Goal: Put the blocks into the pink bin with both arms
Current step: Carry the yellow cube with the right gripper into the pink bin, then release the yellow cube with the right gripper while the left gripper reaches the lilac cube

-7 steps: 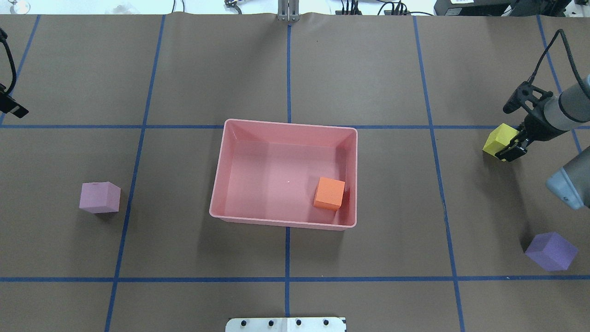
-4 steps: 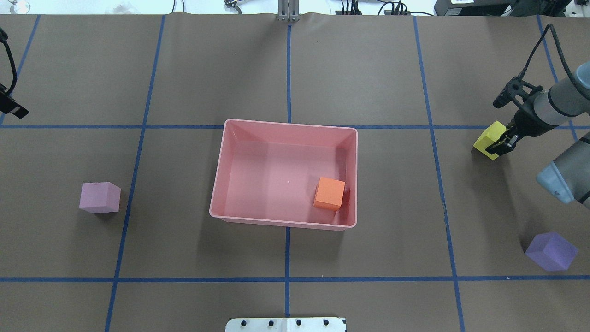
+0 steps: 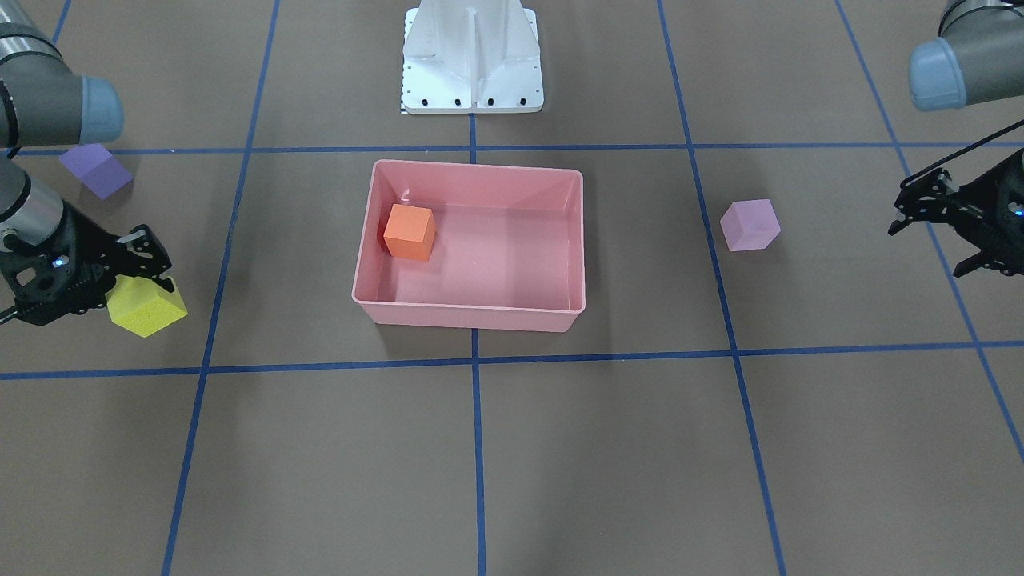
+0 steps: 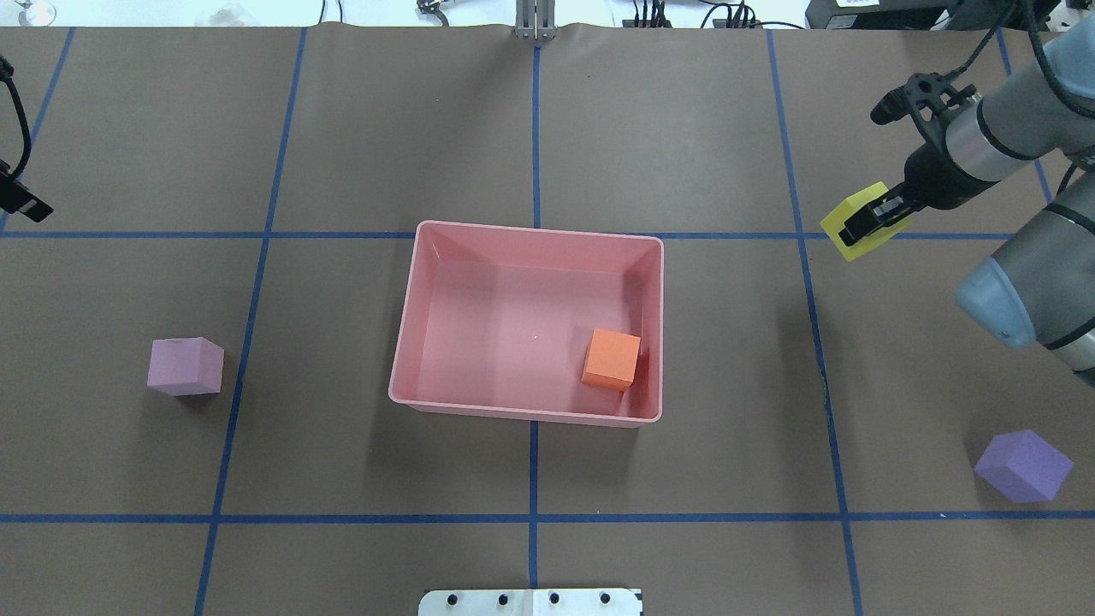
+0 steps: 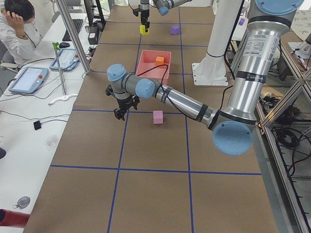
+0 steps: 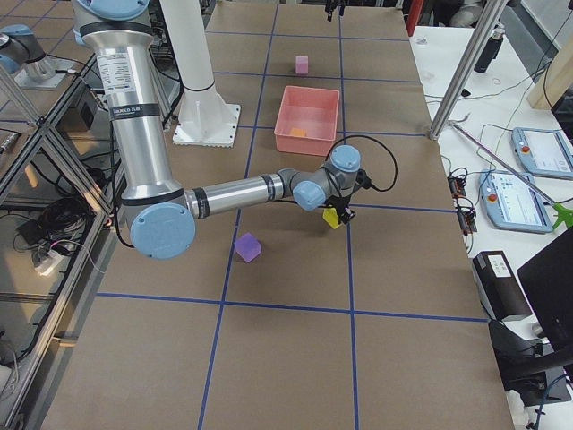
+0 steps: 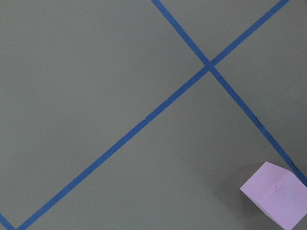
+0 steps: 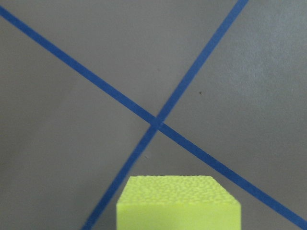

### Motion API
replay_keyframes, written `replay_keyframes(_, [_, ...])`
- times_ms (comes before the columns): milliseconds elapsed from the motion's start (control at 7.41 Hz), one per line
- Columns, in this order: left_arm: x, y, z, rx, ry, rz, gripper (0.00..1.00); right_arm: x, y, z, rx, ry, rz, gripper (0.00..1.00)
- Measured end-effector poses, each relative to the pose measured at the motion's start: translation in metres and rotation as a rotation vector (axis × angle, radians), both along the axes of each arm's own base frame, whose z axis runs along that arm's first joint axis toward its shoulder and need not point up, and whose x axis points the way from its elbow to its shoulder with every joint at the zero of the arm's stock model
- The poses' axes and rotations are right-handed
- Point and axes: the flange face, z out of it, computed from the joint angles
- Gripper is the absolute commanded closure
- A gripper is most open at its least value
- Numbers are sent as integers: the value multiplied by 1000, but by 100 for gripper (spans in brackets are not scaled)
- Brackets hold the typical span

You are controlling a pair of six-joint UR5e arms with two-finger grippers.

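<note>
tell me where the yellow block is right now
In the overhead view the yellow block is at the far right, held in the right gripper, to the right of the pink bin.

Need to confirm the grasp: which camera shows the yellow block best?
Exterior front-facing: the yellow block is large and mostly unobstructed. Overhead shows it partly covered by black fingers, the right wrist view crops it at the frame's bottom, and the side views show it tiny.

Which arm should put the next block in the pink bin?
Right. The right gripper holds the yellow block up in the air, while the left gripper is open and empty, away from the lilac block.
</note>
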Motion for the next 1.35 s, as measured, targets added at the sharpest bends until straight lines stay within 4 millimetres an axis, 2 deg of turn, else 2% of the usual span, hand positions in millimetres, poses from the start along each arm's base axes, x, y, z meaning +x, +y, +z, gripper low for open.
replay_keyframes(270, [0, 6, 6, -89, 18, -129, 0, -44, 25, -97, -202, -41, 115, 90])
replay_keyframes(405, [1, 11, 13, -121, 35, -188, 0, -70, 41, -137, -291, -64, 172, 87])
replay_keyframes(675, [9, 16, 28, -141, 62, -235, 0, -133, 78, -194, -374, -70, 277, 80])
replay_keyframes(810, [15, 18, 31, -144, 68, -237, 0, -165, 97, -221, -384, -45, 321, 70])
replay_keyframes(945, [21, 19, 32, -146, 70, -233, 0, -194, 113, -246, -386, -9, 358, 28])
replay_keyframes(1080, [28, 20, 32, -151, 70, -226, 0, -220, 125, -260, -380, 24, 396, 1])
replay_keyframes(1215, [36, 23, 32, -161, 69, -222, 0, -240, 134, -266, -367, 47, 428, 0])
replay_keyframes(1350, [46, 25, 30, -175, 73, -226, 0, -250, 140, -267, -354, 61, 446, 0])
